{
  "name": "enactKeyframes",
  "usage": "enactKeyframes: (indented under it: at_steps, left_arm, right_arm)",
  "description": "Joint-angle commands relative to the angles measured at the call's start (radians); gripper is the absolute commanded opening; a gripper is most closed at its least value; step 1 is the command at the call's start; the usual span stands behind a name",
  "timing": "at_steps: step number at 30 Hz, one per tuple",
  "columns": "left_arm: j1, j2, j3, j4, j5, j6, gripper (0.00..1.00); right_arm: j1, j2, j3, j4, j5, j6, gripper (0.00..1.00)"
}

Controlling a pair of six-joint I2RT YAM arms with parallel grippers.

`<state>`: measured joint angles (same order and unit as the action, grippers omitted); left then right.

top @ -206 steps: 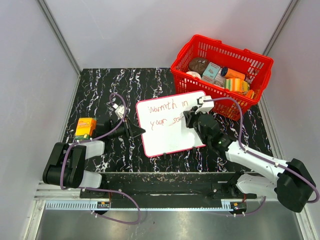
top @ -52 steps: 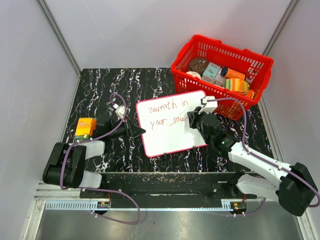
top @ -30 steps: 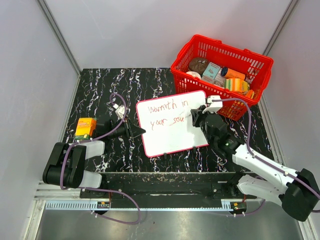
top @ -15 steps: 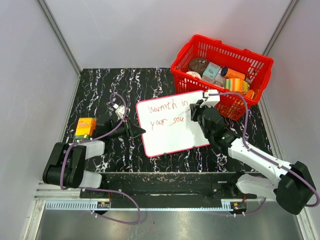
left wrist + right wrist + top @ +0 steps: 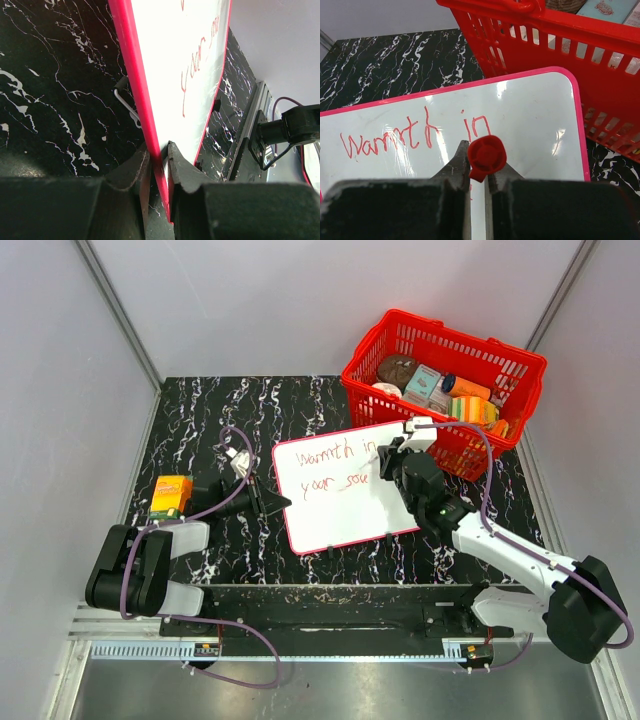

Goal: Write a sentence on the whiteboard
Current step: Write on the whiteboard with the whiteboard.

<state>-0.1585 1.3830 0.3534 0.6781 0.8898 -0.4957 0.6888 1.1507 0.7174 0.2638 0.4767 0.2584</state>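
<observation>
The whiteboard point(image 5: 330, 510) has a thin red frame and stands tilted in the middle of the black marbled table. Red cursive words point(image 5: 325, 458) run in two lines, roughly "warmth in" over "your sou". My left gripper point(image 5: 268, 503) is shut on the board's left edge point(image 5: 145, 107). My right gripper point(image 5: 385, 475) is shut on a red marker point(image 5: 485, 157), held upright over the board's right half, just right of the second line. In the right wrist view I see "warmth in" point(image 5: 415, 137) above the marker's end. The marker's tip is hidden.
A red basket point(image 5: 445, 390) holding several packets stands at the back right, close behind the board and my right gripper. A small orange box point(image 5: 171, 496) sits at the left of the table. Grey walls enclose the table on three sides.
The second line has grown from "your so" to roughly "your sou". My right gripper moved right along it, then swung slightly up and back left. The left arm stayed still.
</observation>
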Motion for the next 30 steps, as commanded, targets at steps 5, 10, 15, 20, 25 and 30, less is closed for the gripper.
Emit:
enactKeyframes:
  at_steps: [5,10,15,20,25,30]
  left_arm:
    - [-0.010,-0.010,0.029,0.015,-0.025,0.068,0.00]
    - [-0.010,-0.010,0.030,0.015,-0.025,0.068,0.00]
    - [-0.010,-0.009,0.030,0.015,-0.025,0.068,0.00]
    - [-0.010,-0.009,0.030,0.015,-0.026,0.068,0.00]
    - [-0.012,-0.009,0.029,0.015,-0.025,0.069,0.00]
    - [-0.012,-0.010,0.029,0.015,-0.026,0.068,0.00]
  right_arm:
    - [-0.009,-0.040,-0.015,0.005,-0.023,0.019,0.00]
    - [-0.009,-0.055,-0.036,-0.011,-0.029,0.036,0.00]
    - [-0.009,-0.068,-0.053,-0.026,-0.039,0.051,0.00]
    - [-0.011,-0.082,-0.067,-0.041,-0.049,0.058,0.00]
    - [-0.009,-0.097,-0.085,-0.054,-0.058,0.077,0.00]
    - [-0.009,-0.111,-0.099,-0.064,-0.069,0.087,0.00]
